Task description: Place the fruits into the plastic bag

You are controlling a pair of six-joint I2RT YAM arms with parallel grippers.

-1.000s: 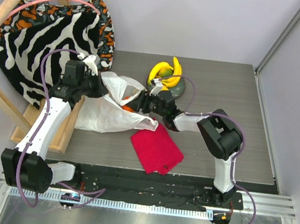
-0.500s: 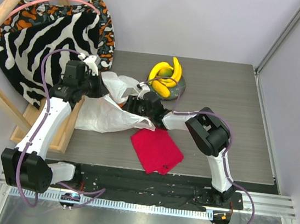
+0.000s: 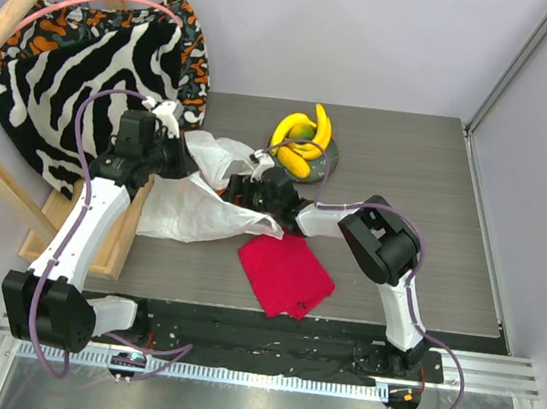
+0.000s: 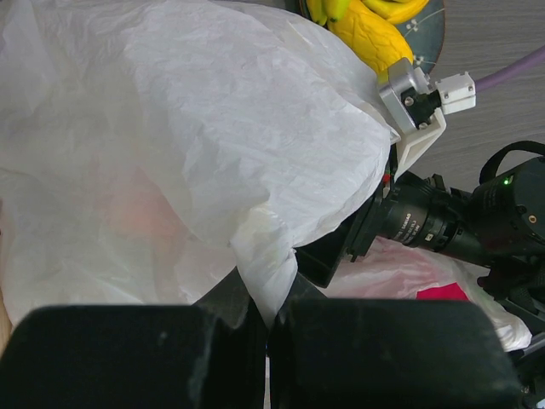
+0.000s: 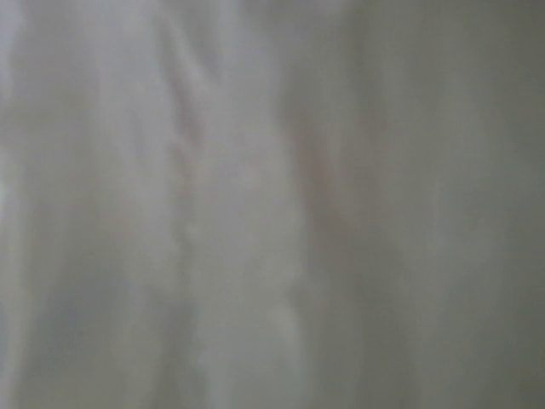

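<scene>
The white plastic bag (image 3: 203,205) lies left of centre on the table. My left gripper (image 3: 185,160) is shut on a twisted fold of the bag's upper edge (image 4: 271,285) and holds it up. My right gripper (image 3: 239,191) is pushed into the bag's mouth, and its fingers are hidden by plastic. The right wrist view shows only blurred white bag (image 5: 272,204). A faint orange-pink shape (image 4: 136,209) shows through the bag wall. Yellow bananas (image 3: 303,136) and a green fruit lie on the dark plate (image 3: 332,158); the bananas also show in the left wrist view (image 4: 366,34).
A red folded cloth (image 3: 285,272) lies just in front of the bag and under the right forearm. Zebra-striped fabric (image 3: 89,69) hangs on a wooden rack at the back left. A wooden board (image 3: 118,235) lies beside the left arm. A wall stands along the table's right side.
My right gripper has moved left from the bag's mouth deeper into the bag, and the orange fruit seen at the mouth is now mostly hidden. The left gripper holds the bag as before.
</scene>
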